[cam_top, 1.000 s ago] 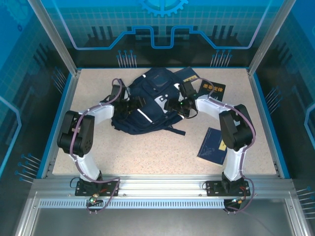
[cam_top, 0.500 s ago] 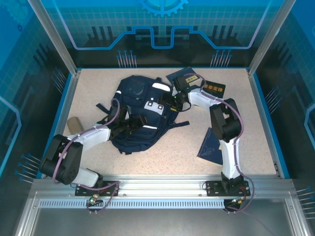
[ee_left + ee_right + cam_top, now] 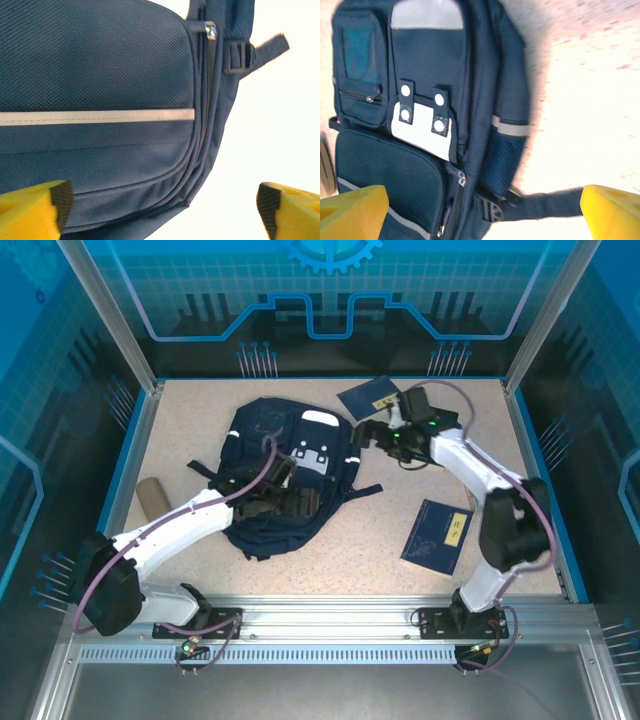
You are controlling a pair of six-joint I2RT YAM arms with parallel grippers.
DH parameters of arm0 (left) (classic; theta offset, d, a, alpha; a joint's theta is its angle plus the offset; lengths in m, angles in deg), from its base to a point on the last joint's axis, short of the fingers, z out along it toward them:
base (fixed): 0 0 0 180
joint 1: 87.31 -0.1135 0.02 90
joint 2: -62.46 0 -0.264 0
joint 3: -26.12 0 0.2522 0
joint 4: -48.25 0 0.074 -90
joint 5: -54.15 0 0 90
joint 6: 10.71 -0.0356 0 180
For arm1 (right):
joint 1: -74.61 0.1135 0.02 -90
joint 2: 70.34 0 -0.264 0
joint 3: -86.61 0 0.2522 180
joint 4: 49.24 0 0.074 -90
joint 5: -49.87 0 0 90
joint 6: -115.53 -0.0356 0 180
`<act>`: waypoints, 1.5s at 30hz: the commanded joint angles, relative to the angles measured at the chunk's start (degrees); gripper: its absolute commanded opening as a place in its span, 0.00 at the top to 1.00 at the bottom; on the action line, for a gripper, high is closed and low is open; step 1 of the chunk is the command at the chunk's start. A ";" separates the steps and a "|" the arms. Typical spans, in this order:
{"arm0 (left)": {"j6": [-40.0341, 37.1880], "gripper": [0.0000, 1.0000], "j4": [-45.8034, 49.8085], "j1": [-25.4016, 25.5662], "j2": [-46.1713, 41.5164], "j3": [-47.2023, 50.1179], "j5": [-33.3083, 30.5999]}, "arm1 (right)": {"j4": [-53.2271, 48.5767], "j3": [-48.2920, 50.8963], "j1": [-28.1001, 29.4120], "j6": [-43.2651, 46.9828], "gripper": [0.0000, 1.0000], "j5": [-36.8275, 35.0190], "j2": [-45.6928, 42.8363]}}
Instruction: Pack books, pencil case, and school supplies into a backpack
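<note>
Top external view: backpack [image 3: 285, 465] lying apparently zipped on bench [image 3: 340, 560], books [image 3: 437, 537] and pencil case [image 3: 152, 495] outside it.
Left gripper [image 3: 288, 502] and right gripper [image 3: 370, 435] are hanging released, empty; pinching fabric, not zipper pull [image 3: 210, 30], risks dragging the bag.

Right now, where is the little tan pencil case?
In the overhead view, the pencil case lies on the left side of the table, close to its blue left edge and just left of the backpack.

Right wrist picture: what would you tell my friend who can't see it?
A navy backpack lies flat on a speckled table, its white patch with four round snaps facing up. A dark strap trails to the right, and the right tool hangs open, its yellow fingertips at the bottom corners.
</note>
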 commanded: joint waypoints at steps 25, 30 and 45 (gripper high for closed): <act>-7.09 0.47 14.17 9.64 31.78 -19.92 -19.99 | -3.66 13.94 -3.59 -1.29 0.00 1.54 -12.84; -7.59 0.52 15.99 9.64 33.48 -22.48 -21.79 | -2.09 14.02 -3.54 -1.17 0.00 2.53 -11.62; -11.94 0.48 17.11 9.59 36.17 -24.48 -26.75 | 11.41 17.89 -3.44 1.31 0.00 3.30 -10.59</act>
